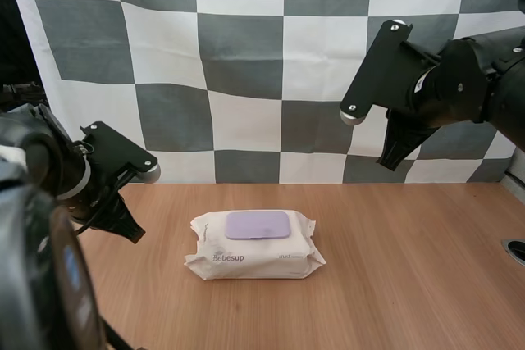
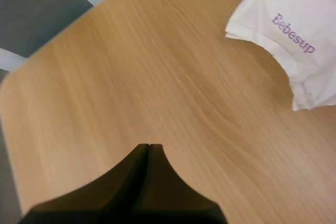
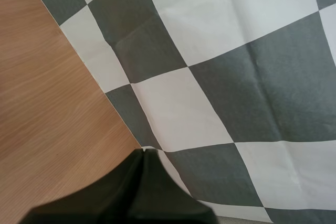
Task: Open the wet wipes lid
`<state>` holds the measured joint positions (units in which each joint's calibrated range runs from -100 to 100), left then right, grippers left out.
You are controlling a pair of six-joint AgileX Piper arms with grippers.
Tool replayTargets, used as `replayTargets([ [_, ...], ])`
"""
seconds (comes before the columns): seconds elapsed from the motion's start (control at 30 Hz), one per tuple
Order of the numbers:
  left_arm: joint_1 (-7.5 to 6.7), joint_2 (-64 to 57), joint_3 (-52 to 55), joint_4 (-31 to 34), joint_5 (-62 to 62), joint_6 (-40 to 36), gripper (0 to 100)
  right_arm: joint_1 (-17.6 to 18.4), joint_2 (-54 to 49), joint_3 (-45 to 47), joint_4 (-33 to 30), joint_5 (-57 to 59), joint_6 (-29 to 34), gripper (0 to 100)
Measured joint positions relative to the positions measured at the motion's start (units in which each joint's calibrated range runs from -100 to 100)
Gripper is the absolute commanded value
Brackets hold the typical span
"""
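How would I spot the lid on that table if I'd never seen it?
Look at the wooden table; near its middle lies a white pack of wet wipes. The lid is the flat lilac panel with rounded corners on the pack's top, lying shut, the only coloured patch besides purple lettering.

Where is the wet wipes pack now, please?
In the high view the pack of wet wipes lies centrally on the table, lid shut, near the left gripper.
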<state>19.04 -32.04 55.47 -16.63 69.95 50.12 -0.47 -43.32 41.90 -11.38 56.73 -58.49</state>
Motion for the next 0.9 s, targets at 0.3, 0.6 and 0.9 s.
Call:
replayTargets([
  [0.3, 4.33, 1.7, 0.0, -16.1, 24.8, 13.5, 0, 0.0, 0.0, 0.0, 1.4, 0.7, 0.0, 0],
  [0.6, 4.17, 2.8, 2.4, -30.0, 29.9, 16.6, 0, 0.0, 0.0, 0.0, 3.0, 4.5, 0.0, 0],
  [0.9, 4.17, 10.1, 6.1, -30.1, 29.9, 20.5, 0, 0.0, 0.0, 0.0, 3.3, 4.7, 0.0, 0],
])
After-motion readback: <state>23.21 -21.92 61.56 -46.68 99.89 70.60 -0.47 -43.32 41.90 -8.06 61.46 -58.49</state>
